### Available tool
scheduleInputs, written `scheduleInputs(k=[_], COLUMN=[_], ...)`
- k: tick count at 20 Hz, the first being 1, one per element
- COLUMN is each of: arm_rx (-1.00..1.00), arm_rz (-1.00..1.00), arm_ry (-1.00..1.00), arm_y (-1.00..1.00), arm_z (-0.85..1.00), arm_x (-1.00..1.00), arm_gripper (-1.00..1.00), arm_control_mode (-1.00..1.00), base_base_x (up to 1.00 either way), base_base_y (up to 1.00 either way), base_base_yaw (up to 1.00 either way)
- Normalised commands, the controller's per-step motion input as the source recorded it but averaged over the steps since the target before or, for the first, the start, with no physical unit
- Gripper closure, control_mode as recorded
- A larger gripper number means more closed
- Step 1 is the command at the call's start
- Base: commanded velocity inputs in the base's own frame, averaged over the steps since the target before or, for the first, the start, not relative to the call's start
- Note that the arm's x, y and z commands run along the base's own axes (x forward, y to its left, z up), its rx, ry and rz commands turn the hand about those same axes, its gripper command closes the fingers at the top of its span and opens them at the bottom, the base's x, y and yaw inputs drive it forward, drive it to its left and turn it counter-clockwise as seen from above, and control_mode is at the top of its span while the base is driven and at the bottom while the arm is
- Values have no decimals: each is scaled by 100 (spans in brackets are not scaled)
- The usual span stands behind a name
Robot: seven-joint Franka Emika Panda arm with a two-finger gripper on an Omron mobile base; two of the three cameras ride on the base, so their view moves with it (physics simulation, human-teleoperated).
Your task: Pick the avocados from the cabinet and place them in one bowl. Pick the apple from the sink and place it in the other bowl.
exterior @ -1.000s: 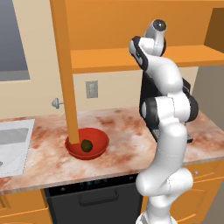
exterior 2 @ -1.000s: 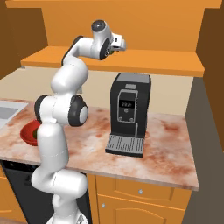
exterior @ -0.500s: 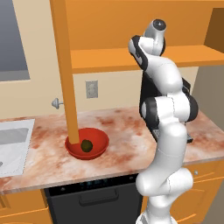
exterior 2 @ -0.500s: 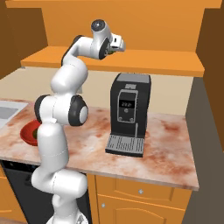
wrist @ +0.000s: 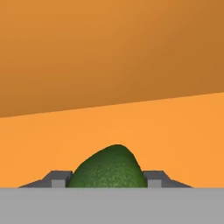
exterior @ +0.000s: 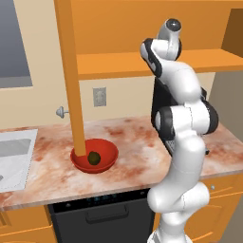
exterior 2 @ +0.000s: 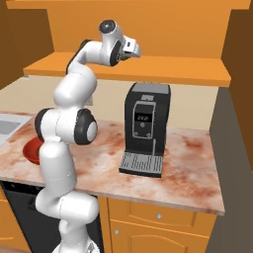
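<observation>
Change: my gripper (wrist: pixel 107 180) has just clamped onto the dark green avocado (wrist: pixel 107 168) on the orange cabinet shelf (wrist: pixel 175 131).
Meaning: I judge second avocado secured; lift next.

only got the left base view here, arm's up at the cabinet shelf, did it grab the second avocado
Observer: Yes. In the hand view the gripper is shut on the dark green avocado.
Operator: lifted yet
Observer: Can't tell; the orange cabinet shelf lies right behind the fruit.
Operator: anything under the arm on its right
Observer: A black coffee machine stands on the counter, seen whole in the right base view.
</observation>
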Motion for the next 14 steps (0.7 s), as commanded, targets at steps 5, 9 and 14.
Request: scheduleInputs(k=[5, 9, 14], arm_rx=[0, 0, 0], arm_rz=[-16, -13, -8], arm_ry=[-4, -3, -2], arm_y=[23, 16, 3], arm_z=[0, 0, 0], arm_x=[-35, -48, -81], arm_gripper=[100, 100, 100], arm_control_mode=[-100, -100, -100], base_base_x=[0, 0, 0], base_base_y=[0, 0, 0], base_base_yaw=[0, 0, 0])
